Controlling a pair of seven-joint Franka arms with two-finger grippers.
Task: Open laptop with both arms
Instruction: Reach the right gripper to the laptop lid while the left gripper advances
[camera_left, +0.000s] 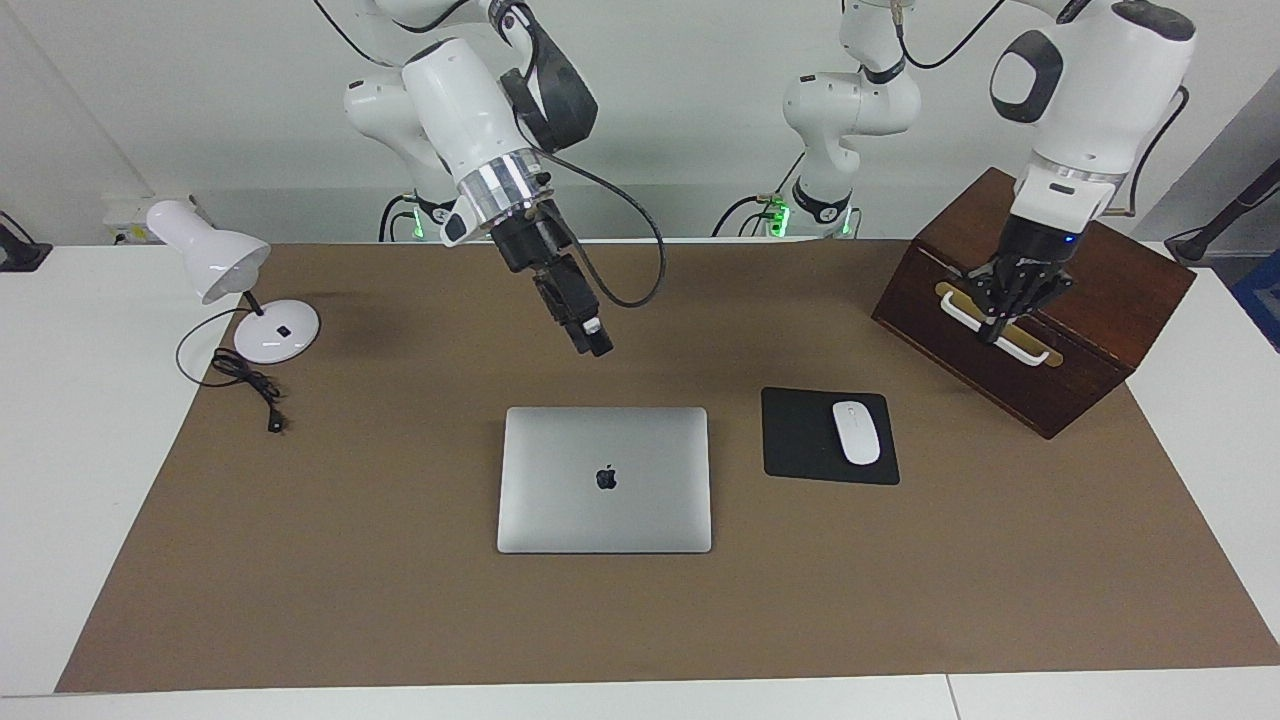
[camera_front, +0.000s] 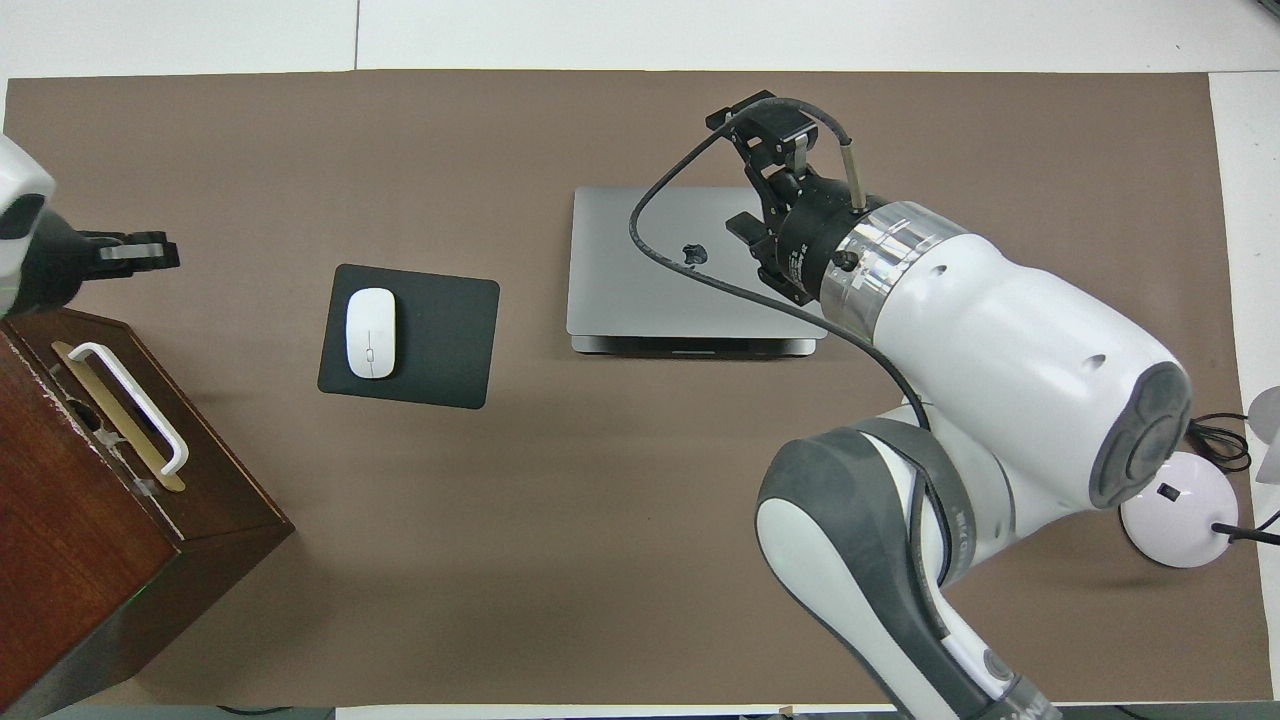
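Laptop (camera_left: 604, 479) closed, flat mid-mat beside the mouse pad (camera_left: 828, 436). My right gripper (camera_left: 596, 345) hangs over the mat near its robot-side edge, fingers apart, empty; left gripper (camera_left: 998, 322) shut over the wooden box (camera_left: 1050, 375) (carrying nothing). I should descend slowly, square to the lid edge

sign: dark apple logo | on: laptop (camera_left: 604, 480) lid | readable text: none
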